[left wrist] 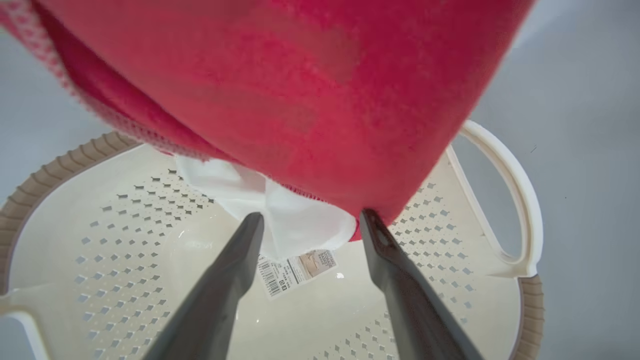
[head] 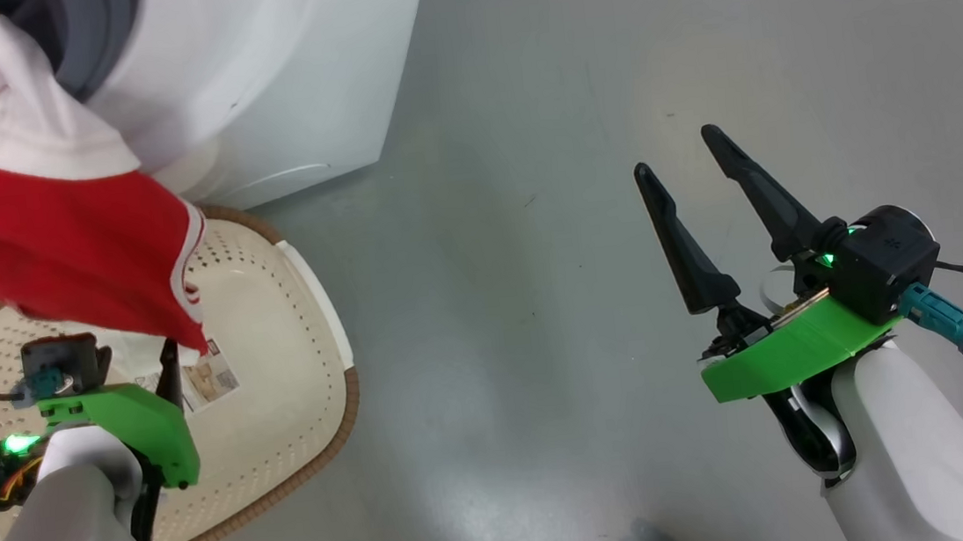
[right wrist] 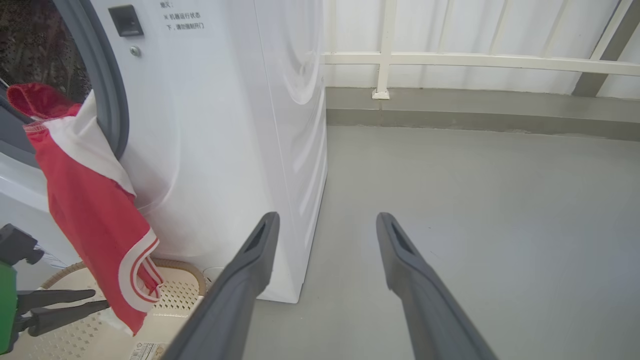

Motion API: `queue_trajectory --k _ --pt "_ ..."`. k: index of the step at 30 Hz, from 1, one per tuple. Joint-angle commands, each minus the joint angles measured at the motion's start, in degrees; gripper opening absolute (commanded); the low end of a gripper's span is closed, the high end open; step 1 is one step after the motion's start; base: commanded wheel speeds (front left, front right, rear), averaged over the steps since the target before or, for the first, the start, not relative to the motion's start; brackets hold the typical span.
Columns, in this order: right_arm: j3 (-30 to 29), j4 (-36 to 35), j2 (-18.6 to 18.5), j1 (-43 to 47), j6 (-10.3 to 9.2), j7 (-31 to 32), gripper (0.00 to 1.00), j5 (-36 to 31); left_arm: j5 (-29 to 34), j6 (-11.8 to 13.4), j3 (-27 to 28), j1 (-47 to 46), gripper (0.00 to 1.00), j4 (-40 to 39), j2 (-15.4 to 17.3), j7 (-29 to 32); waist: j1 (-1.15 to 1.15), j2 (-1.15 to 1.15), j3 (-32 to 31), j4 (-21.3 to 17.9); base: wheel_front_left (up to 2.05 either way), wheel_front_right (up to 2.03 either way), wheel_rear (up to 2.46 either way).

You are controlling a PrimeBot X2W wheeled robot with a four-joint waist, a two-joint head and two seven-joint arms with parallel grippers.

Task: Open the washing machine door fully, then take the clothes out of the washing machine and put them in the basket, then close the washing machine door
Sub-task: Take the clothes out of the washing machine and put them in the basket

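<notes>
The white washing machine (head: 269, 79) (right wrist: 225, 125) stands at the upper left, its drum mouth uncovered; the washing machine door is out of view. Red clothes (head: 63, 240) (right wrist: 95, 220) with white trim hang from the drum mouth down over the cream basket (head: 279, 369) (right wrist: 175, 295) on the floor in front. My left gripper (head: 163, 354) (left wrist: 311, 216) hovers above the basket (left wrist: 100, 240), open. The lower edge of the clothes (left wrist: 310, 90) hangs between its fingertips, one red corner touching the right finger. My right gripper (head: 673, 150) (right wrist: 327, 216) is open and empty over bare floor, right of the machine.
A paper label (left wrist: 295, 272) lies on the basket's bottom. Grey floor (head: 529, 213) stretches to the right of the machine. A white railing and low wall (right wrist: 450, 60) close off the far side.
</notes>
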Motion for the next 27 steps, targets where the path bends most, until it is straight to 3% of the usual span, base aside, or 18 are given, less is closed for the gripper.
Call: queue_trajectory --k 1,11,18,27 --pt "0.8 -1.2 -0.4 0.2 0.09 -0.4 1.0 -0.1 -0.5 -0.2 0.8 -0.4 1.0 -0.3 1.5 -0.7 0.0 0.0 -0.1 0.2 0.0 0.0 0.0" --pt "-0.5 -1.1 -1.1 1.2 0.09 -0.4 1.0 -0.4 -4.9 -0.2 0.5 0.9 1.0 -4.0 0.9 -2.2 0.0 0.0 -2.1 2.5 0.0 0.0 0.0" --pt "-1.5 -1.4 -1.7 1.8 0.09 -0.4 1.0 -0.6 -5.9 -0.1 4.8 4.4 1.0 -15.7 2.0 -2.2 0.0 0.0 -3.1 4.4 0.0 0.0 0.0" --pt "-2.3 -1.8 -2.4 2.5 0.09 -0.4 1.0 -0.8 -0.5 0.6 12.0 11.1 1.0 -33.1 1.8 -2.2 0.0 0.0 -4.0 6.2 0.0 0.0 0.0"
